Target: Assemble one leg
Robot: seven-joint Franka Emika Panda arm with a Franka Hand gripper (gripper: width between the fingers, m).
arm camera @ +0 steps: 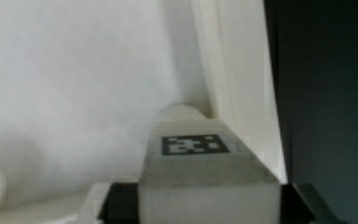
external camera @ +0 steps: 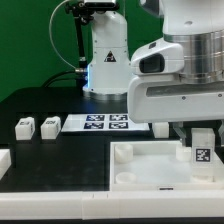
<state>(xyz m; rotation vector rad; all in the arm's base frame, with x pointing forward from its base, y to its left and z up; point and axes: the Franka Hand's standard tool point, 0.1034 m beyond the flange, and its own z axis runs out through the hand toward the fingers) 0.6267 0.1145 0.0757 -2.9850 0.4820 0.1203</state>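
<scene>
While the gripper (external camera: 200, 133) is closed on the leg (external camera: 200, 152), gripping it by its sides and holding it upright, the leg stands at a corner of the tray (external camera: 150, 172) on the exterior view's right, its marker turned toward that camera. The wrist view shows the same hold: dark fingers (arm camera: 115, 203) flank the leg (arm camera: 197, 165), and a tray wall (arm camera: 238, 70) runs just beside it toward the corner. Judged from this, pick-up and carry are done and the leg is at, or partly in, its corner socket. Whether it is fully seated cannot be told, so final seating and release appear to remain. Two spare legs (external camera: 23, 126) lie side by side on the exterior view's left, well apart from the tray and near the marker board (external camera: 105, 122). All parts rest on a matte black table (external camera: 60, 195). A green backdrop (external camera: 30, 40) and a dark area close off the room behind the arm's base.
</scene>
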